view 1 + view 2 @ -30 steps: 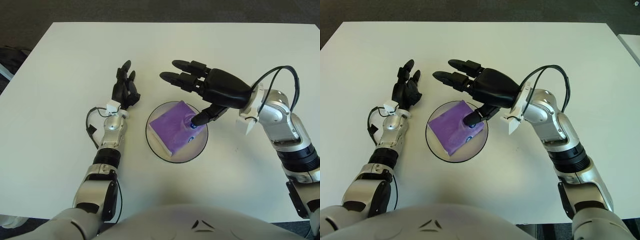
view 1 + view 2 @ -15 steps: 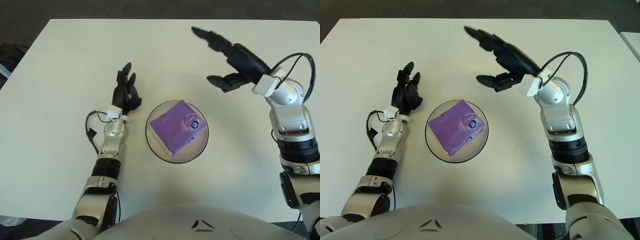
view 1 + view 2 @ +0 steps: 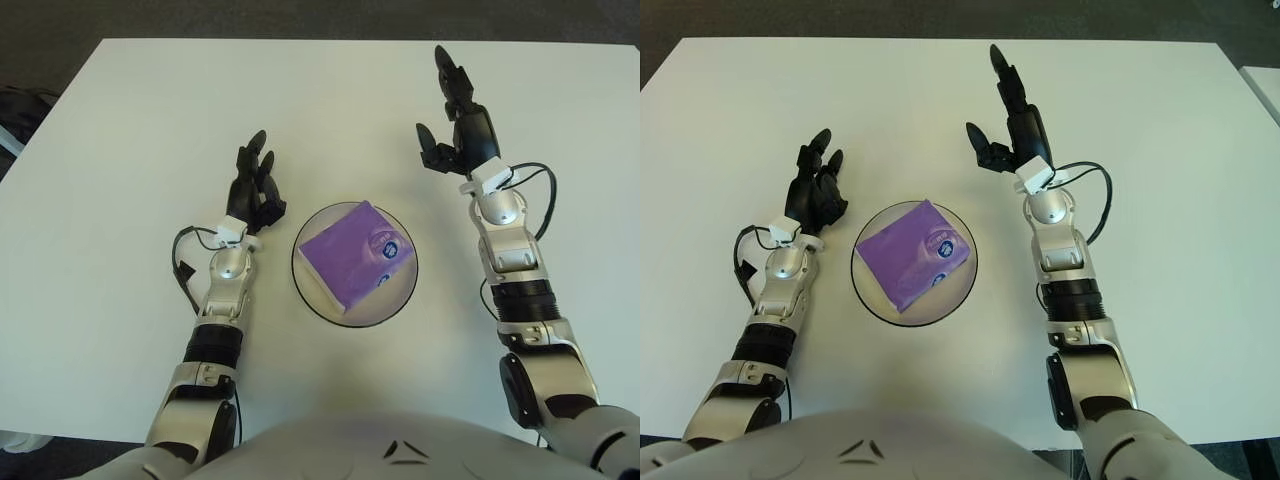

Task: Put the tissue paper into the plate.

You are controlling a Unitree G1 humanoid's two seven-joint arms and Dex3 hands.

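tissue pack (image 3: 353,256) lies flat inside the plate (image 3: 403,297), untouched. right hand (image 3: 458,130) hangs beyond the plate, fingers spread and empty; left hand (image 3: 253,188) shows left of it, open. any further move should avoid nudging the plate.

White table (image 3: 130,130) occupying most of the frame, extending from upper left to lower right. Dark floor (image 3: 300,18) showing along the top edge and at the far left, beyond the table's edges.
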